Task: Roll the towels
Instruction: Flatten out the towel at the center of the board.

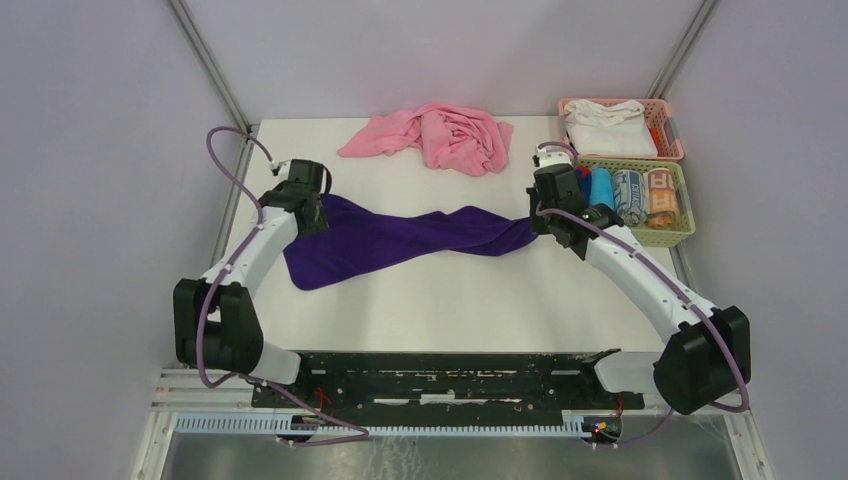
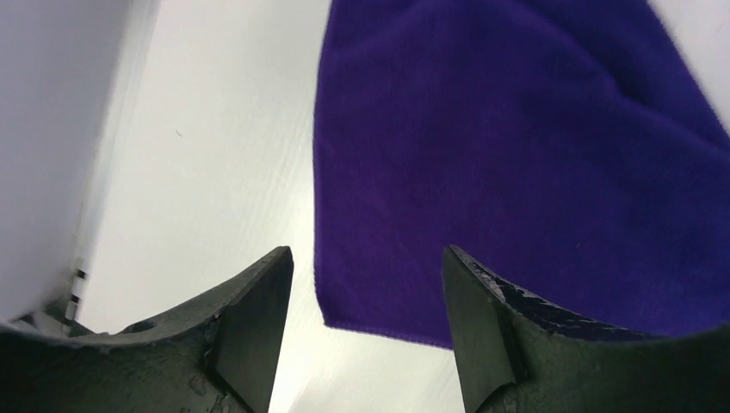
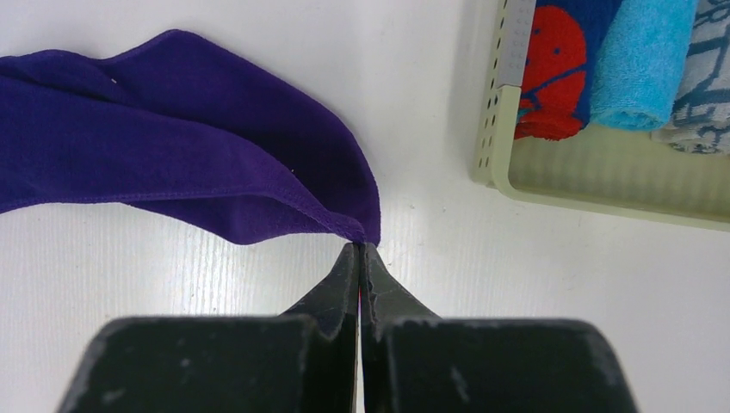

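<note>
Purple towel (image 1: 400,240) lies stretched left to right across the table (image 1: 450,300); right gripper (image 3: 360,249) pinches its right corner; left gripper (image 2: 366,252) gapes over its left end

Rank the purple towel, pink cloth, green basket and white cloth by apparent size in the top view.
1. purple towel
2. pink cloth and green basket, too alike to separate
3. white cloth, only partly showing
</note>
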Motion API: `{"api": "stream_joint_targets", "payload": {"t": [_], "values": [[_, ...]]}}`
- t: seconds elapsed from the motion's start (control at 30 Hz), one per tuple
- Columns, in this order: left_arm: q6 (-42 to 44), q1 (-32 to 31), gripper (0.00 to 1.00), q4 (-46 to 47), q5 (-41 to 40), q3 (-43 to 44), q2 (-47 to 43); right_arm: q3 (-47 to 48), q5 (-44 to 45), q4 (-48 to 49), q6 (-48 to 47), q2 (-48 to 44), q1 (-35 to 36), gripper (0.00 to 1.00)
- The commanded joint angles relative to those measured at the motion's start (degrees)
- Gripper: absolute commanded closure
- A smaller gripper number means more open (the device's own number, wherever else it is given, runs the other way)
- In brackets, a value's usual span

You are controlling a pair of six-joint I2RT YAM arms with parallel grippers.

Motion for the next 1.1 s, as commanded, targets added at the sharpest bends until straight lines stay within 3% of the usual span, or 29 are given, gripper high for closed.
{"api": "stream_joint_targets", "payload": {"t": [0.0,0.1,0.4,0.7,0.93,1.07], "values": [[-5.9,6.5,0.28,1.5,12.9,-5.9,-3.5,0.6,-2.1,2.2,0.0,0.1,-0.2,1.00],[-9.5,11.7,0.30,2.4,19.9,-11.3,-6.8,0.2,-3.9,2.8,0.0,0.3,-0.2,1.00],[-20.7,15.2,0.35,-0.8,16.0,-21.1,-14.4,-1.1,-4.0,4.3,-0.6,-0.4,0.8,1.00],[-21.1,15.8,0.51,2.4,14.2,-21.5,-8.0,-1.8,0.1,4.3,-1.9,-2.0,3.2,1.00],[-21.4,15.8,0.55,5.9,16.7,-21.3,-4.6,-2.2,0.8,4.4,-2.0,-2.3,3.2,1.00],[-21.5,15.8,0.66,6.4,16.0,-21.2,-3.2,-2.2,0.9,4.4,-2.1,-2.2,3.2,1.00]]}}
